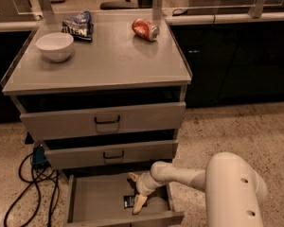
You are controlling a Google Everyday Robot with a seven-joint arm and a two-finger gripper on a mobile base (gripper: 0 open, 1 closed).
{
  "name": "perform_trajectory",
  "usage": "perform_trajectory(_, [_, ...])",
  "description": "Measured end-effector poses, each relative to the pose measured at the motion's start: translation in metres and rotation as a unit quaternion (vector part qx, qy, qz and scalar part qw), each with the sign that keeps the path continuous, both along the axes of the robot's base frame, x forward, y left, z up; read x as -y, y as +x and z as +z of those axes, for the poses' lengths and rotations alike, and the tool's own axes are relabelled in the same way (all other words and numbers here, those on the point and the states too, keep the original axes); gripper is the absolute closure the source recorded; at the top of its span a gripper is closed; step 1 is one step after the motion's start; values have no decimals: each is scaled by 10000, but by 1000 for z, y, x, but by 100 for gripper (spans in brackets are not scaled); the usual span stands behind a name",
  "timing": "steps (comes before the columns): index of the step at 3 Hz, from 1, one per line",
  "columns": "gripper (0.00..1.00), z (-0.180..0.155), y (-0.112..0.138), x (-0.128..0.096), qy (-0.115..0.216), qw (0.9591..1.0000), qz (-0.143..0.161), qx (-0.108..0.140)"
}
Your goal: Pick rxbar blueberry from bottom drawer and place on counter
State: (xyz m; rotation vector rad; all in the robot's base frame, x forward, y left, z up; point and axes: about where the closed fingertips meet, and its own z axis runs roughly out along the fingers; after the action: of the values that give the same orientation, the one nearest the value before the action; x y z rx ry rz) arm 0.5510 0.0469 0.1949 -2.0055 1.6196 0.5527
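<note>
The rxbar blueberry (128, 201) is a small dark bar lying flat on the floor of the open bottom drawer (94, 200). My gripper (134, 192) reaches into that drawer from the right. Its cream fingers are spread, one (132, 176) pointing towards the drawer's back and one (139, 204) crossing in front of the bar's right part. The bar lies partly behind the lower finger and is not held. The counter (109, 60) is the grey top of the cabinet, above.
On the counter stand a white bowl (55, 46), a blue-and-white chip bag (78, 26) and a red can on its side (145, 29). Two shut drawers with black handles (107, 120) sit above the open one. Black cables (31, 188) lie on the floor at the left.
</note>
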Motion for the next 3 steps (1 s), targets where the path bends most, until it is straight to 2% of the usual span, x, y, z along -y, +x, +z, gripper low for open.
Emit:
perform_trajectory(1, [0,0,-1,0,0,10000,5,-4])
perform_trajectory(2, [0,-34,-4,-15,164,9998,58,-116])
perform_trajectory(3, [0,-34,-4,-15,164,9998,58,-115])
